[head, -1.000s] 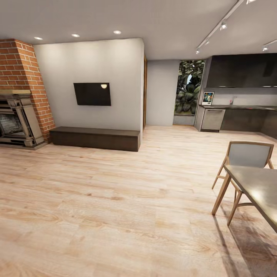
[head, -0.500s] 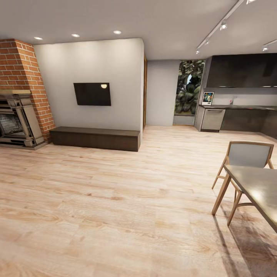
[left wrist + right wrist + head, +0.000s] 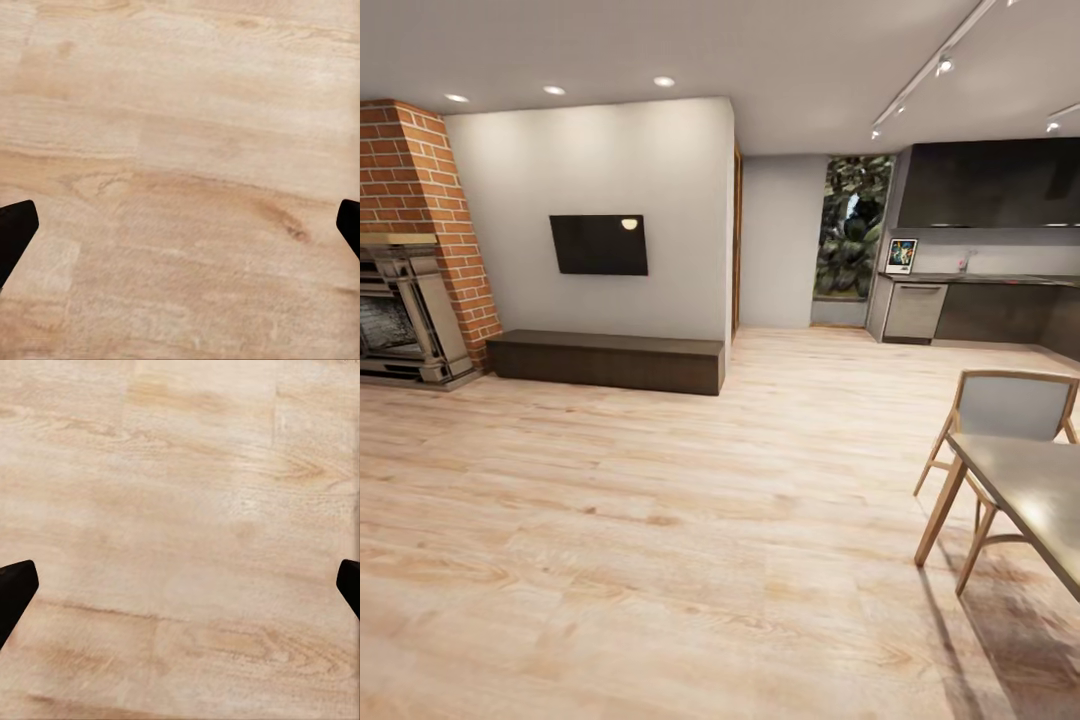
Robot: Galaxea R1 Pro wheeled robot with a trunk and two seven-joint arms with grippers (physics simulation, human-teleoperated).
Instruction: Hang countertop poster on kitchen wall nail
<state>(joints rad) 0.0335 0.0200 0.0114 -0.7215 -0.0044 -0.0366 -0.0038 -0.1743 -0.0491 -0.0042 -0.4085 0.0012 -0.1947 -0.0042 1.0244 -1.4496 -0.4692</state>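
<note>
i'm still out in the living area, well apart from the kitchen, and the whole head picture has slid a little since a moment ago: the chair (image 3: 1008,425) and the table (image 3: 1028,505) beside it sit slightly further to the side and lower, and the poster (image 3: 902,255) shows a touch further over, so i read that as the base or head shifting, not the furniture moving. it's a small change, which tells me the approach has barely begun. the poster stands upright at the near end of the countertop (image 3: 980,278), against the wall just beside the window with the plants (image 3: 852,240), far beyond the low bench (image 3: 610,361) under the tv (image 3: 600,244). both wrist cameras look down on bare wooden floor (image 3: 660,520); the left gripper (image 3: 180,232) has its dark fingertips at the opposite edges of its picture, jaws spread wide with nothing between them, and the right gripper (image 3: 180,592) looks the same. my judgement is that i need to drive on past the chair toward that end of the countertop before any reach makes sense.
</note>
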